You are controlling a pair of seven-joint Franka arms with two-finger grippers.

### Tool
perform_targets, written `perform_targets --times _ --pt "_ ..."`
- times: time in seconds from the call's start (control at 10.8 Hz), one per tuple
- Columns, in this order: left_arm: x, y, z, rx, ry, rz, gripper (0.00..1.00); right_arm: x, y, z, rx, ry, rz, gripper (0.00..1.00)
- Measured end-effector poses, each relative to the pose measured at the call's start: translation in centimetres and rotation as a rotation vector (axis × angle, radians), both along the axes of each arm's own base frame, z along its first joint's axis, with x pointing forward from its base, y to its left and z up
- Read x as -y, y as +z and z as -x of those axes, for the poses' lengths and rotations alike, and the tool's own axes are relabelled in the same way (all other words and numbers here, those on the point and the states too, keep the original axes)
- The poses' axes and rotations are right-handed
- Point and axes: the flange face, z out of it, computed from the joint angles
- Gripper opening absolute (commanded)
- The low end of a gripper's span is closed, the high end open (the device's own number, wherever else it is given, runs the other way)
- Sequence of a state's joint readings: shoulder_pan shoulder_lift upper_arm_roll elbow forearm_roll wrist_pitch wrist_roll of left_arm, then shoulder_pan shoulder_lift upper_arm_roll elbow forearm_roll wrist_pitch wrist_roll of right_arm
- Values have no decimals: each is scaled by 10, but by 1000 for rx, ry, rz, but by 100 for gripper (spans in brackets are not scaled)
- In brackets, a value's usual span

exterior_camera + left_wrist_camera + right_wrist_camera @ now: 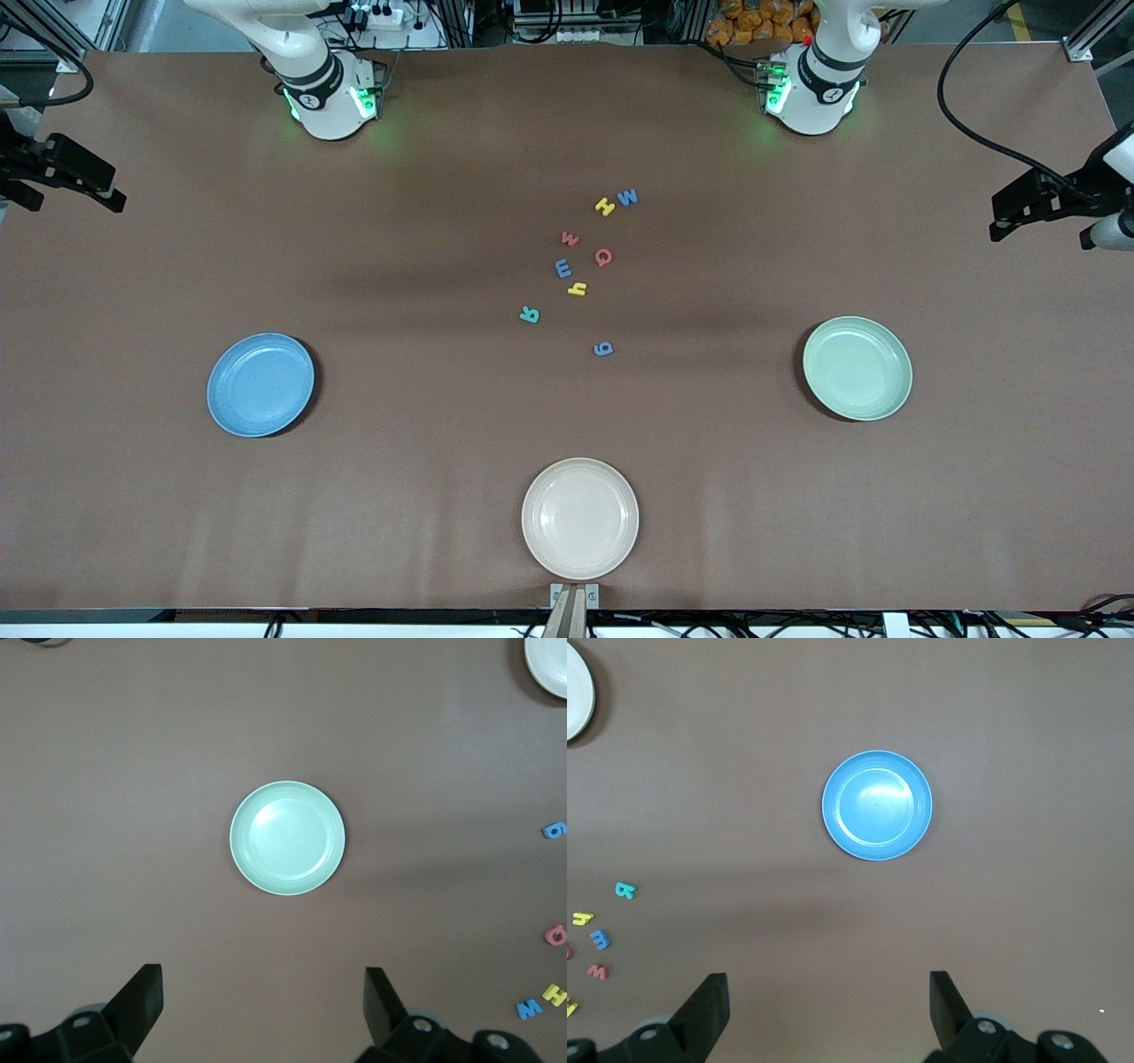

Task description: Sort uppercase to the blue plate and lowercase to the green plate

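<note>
The right claw (826,992) hangs over the worktop edge at the right arm's end, fingers spread wide and holding nothing. The blue plate (260,385) lies bare toward that same end, nearer to the front camera than the letters.

No letter is sorted yet. All lie loose at mid-worktop:
- Uppercase: teal R (530,314), red Q (603,257), yellow H (605,206), blue W (628,197).
- Lowercase: blue m (563,268), red w (570,237), yellow h (578,288), blue g (603,348).

The cream plate (580,518) sits at the edge nearest the front camera and has no part in the task. The green plate (857,368) lies bare toward the left arm's end. The left claw (263,979) hangs over that end's edge, likewise spread wide and empty.

Procedure, as judged: start with the outliers, R and g, which stand apart from the cluster. H and W lie just beside each other, as do m and h. Bring the fingers down square and narrow there, so that the neighbour is not dragged along. Tell each colour pair apart by shape and size.

Count: eight letters, four of each case; three plates; two claws.
</note>
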State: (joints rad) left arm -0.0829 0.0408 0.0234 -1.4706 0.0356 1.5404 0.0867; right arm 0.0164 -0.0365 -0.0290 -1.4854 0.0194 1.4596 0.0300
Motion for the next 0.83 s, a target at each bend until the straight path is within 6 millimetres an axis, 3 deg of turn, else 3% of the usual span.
perform_targets --times 0.83 --pt "41 -44 1 -86 -2 -5 100 0 -7 1 -24 1 0 100"
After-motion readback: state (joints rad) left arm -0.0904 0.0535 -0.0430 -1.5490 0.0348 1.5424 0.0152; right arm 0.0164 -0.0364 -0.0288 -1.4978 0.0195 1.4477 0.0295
